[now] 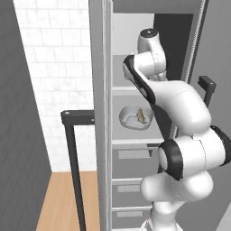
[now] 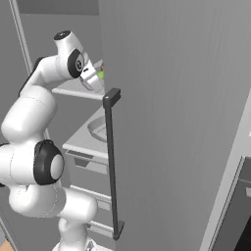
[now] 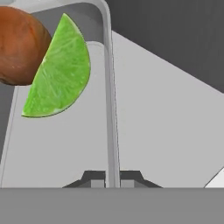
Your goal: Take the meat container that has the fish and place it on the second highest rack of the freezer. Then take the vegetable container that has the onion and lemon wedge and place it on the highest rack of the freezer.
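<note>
A: Biggest first. What's there?
B: The freezer (image 1: 101,135), tall grey cabinet, door swung open, dark bar handle (image 2: 112,166) on the door's edge. White arm (image 1: 180,135) reaches up into it.
A: Shelves?
B: Highest rack (image 2: 73,90), flat light grey, at gripper level. Second highest rack (image 1: 131,141) under it, grey drawers below that.
A: Fish container?
B: Meat container (image 1: 135,118), pale shallow tray, sits on the second highest rack in the left base view. The fish (image 1: 141,116) lies inside it, slender, olive-brown.
A: Vegetable one?
B: Vegetable container (image 3: 108,87) is up at the highest rack. Hand view looks right along its thin grey rim. Whether its base touches the shelf, can't tell.
A: Gripper state?
B: Gripper (image 3: 113,178) is clamped on that rim, the wall running straight up between the two dark fingertips (image 3: 93,178). Jaws nearly together, just the rim between them.
A: Contents?
B: The onion (image 3: 19,46), brown-orange ball, at the top left of the hand view. The lemon wedge (image 3: 59,72), bright lime green, just beside it and overlapping its edge. Both inside the tray. A green speck shows by the hand in the right base view too.
</note>
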